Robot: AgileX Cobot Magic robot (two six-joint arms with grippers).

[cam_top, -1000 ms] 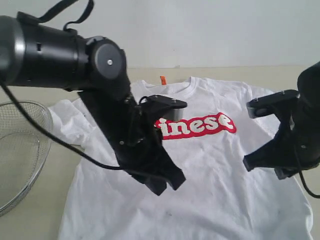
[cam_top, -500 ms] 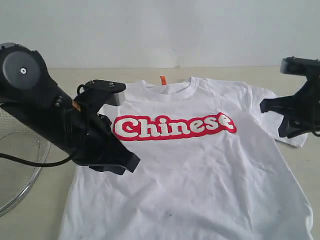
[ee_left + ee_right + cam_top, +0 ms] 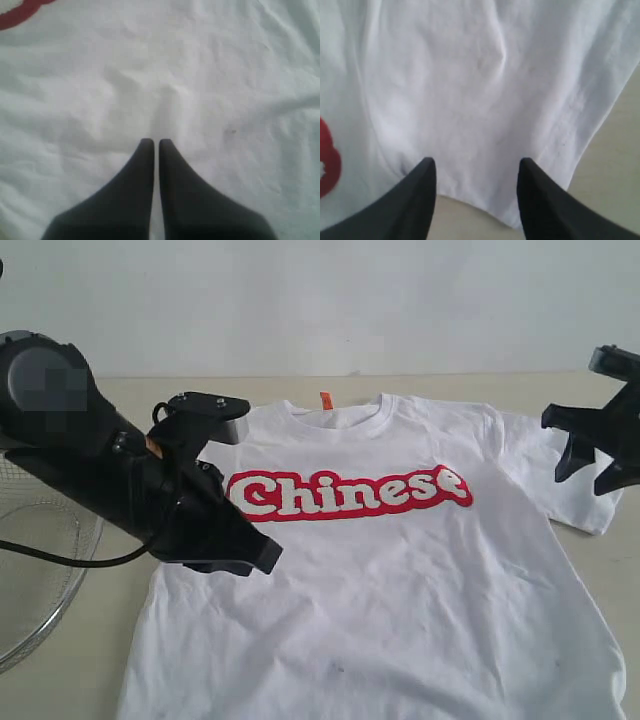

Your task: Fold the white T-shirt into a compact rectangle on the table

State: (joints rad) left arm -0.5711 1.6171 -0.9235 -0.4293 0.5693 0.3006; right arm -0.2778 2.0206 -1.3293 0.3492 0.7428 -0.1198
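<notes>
White short-sleeved cotton T-shirt lies flat (print up); left gripper clenched empty over it, right gripper jaws parted above right sleeve

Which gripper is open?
The right gripper: its jaws stand partly apart above the shirt, while the left gripper has its jaws pressed together.

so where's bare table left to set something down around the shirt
Bare table runs as a strip behind the collar of the white T-shirt, along the wall. Another patch lies between the wire basket and the shirt. A sliver shows past the sleeve by the right tool. Crowded: the middle, all shirt, and the left tool's side.
</notes>
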